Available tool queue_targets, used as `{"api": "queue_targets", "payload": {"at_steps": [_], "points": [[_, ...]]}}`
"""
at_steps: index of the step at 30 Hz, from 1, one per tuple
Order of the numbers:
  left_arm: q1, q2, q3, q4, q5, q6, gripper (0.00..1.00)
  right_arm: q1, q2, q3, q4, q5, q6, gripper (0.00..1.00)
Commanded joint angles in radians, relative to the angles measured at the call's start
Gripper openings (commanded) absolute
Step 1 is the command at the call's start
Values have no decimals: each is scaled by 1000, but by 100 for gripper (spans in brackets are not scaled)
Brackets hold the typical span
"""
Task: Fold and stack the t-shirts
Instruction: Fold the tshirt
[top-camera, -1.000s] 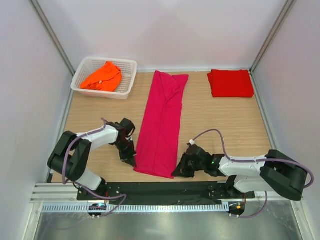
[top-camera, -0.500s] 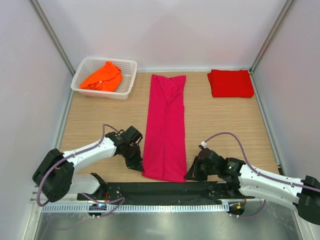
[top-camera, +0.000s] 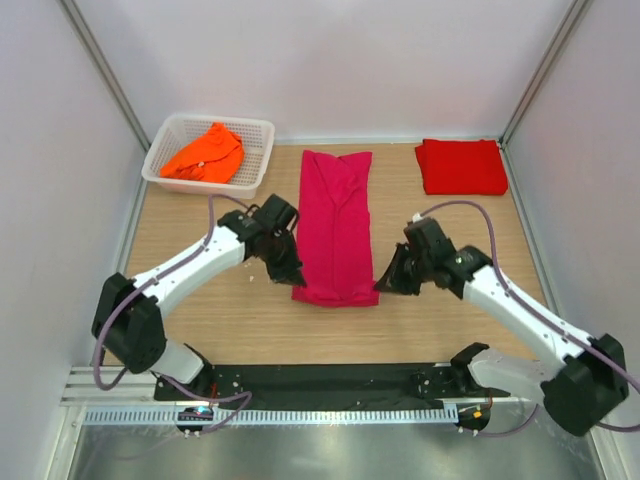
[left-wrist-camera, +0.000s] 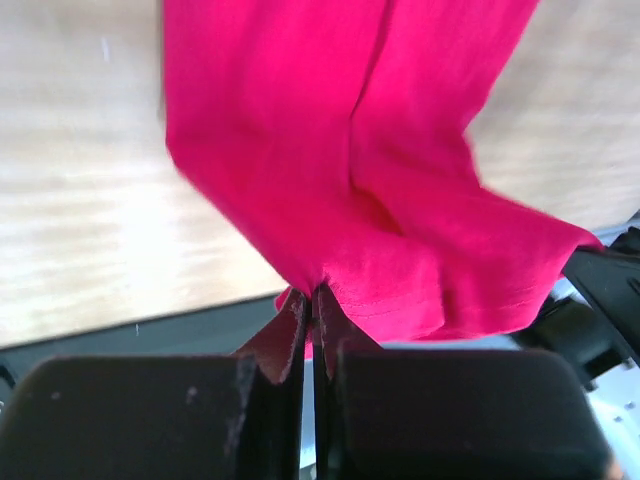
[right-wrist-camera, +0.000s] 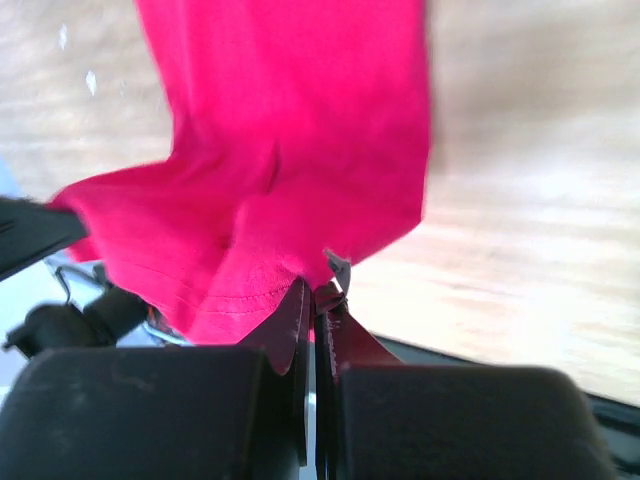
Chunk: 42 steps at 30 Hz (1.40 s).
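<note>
The left fingers (left-wrist-camera: 298, 325) are pressed shut on the near left corner of the magenta-pink t-shirt (top-camera: 335, 225), and the right fingers (right-wrist-camera: 297, 318) pinch its near right corner just as tightly. Both corners are raised off the tabletop (top-camera: 250, 330) with the hem hanging slack between them. The shirt runs as a long narrow band down the middle of the tabletop, its far end lying flat near the far edge. The step in hand looks like carrying the near end over toward the far end; done well, both corners travel level and at one pace, the hem kept taut so the band does not twist, and land square before release. The red t-shirt (top-camera: 462, 166) sits folded at the far right corner, and the orange t-shirt (top-camera: 205, 152) lies bunched in the basket (top-camera: 200, 187) at the far left corner
</note>
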Motion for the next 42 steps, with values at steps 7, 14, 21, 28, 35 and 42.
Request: {"api": "queue_targets", "payload": {"at_steps": [7,14,21,28,35,42], "points": [[215,399,509,-186,42,317,0,-204,489,411,-47,-90,-377,1],[306,638,765,-228,109,388,0,-246,731,628,-13,-105,-382,1],[332,772,888,-176,210,385,0,-289,870,785,-41,-122,-394,1],[341,825,931,-136,241,369,0,-325,931,821,-30,-136,-397,1],[367,865,964,-101,261,335,0,-347,1003,874,-11,-189,-411,1],[392,901,965,-79,299,319,0,-373,1066,926,-9,-217,-394,1]]}}
